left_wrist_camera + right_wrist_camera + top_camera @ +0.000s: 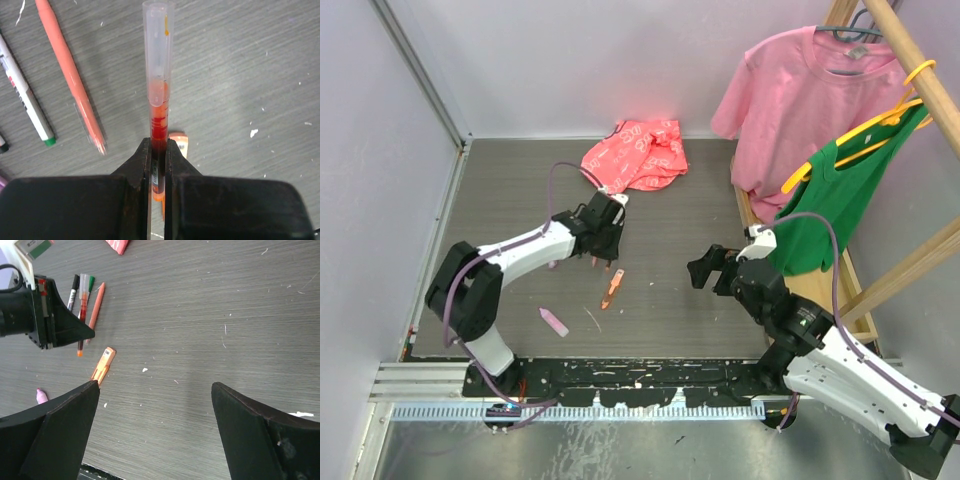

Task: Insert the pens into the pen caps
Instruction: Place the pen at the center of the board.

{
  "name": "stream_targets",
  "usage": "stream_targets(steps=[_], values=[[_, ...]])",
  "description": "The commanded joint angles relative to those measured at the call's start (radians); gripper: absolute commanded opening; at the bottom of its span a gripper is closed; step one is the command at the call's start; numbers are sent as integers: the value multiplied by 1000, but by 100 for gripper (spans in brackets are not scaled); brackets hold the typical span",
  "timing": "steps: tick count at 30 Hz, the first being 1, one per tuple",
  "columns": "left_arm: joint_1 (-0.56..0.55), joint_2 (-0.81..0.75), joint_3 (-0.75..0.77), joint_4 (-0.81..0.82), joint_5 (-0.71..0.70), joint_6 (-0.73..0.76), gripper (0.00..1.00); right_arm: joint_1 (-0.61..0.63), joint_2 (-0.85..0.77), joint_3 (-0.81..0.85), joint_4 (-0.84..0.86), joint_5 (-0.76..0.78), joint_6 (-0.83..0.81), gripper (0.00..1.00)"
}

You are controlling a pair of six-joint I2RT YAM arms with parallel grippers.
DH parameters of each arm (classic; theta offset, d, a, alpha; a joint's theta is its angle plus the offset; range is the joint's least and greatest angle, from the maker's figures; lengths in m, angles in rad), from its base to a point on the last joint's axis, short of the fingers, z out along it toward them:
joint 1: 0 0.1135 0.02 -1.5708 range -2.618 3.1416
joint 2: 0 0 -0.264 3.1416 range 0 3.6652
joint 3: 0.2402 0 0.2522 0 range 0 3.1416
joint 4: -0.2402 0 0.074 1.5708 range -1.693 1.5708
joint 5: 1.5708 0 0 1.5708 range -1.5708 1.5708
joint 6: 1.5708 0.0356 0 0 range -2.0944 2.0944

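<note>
clear cap (159, 50) sheathes the dark red pen (159, 132) clenched in the left pincer (158, 165); right pincer (155, 405) gapes.

Left gripper (158, 165): jaws closed on dark red pen (159, 130), clear cap (158, 50) at frame top. Short orange box cutter lay behind it. Left of frame: salmon-orange pen (70, 75), white marker (25, 97), on the grey table (250, 75).

A red patterned cloth (636, 153) lies crumpled near the far edge of the grey tabletop (670, 300). Beyond the right edge, a pink T-shirt (795, 95) and a green top (830, 195) on a yellow hanger (860, 135) hang from a wooden rack (910, 60). Small white scraps (254, 133) dot the tabletop.
</note>
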Motion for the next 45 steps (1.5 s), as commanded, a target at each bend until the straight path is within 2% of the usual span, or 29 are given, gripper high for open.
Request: stream_targets(steps=[1, 23, 38, 42, 45], values=[[17, 49, 99, 28, -6, 21, 0, -2, -13, -7, -3, -3, 27, 99], [57, 244, 255, -115, -79, -83, 2, -1, 71, 20, -59, -26, -7, 99], [66, 288, 259, -133, -77, -98, 5, -3, 88, 9, -40, -79, 2, 99], [74, 308, 269, -144, -64, -103, 8, -3, 103, 10, -34, -91, 3, 99], [76, 318, 269, -147, -63, -104, 19, -3, 112, 9, -27, -109, -1, 99]])
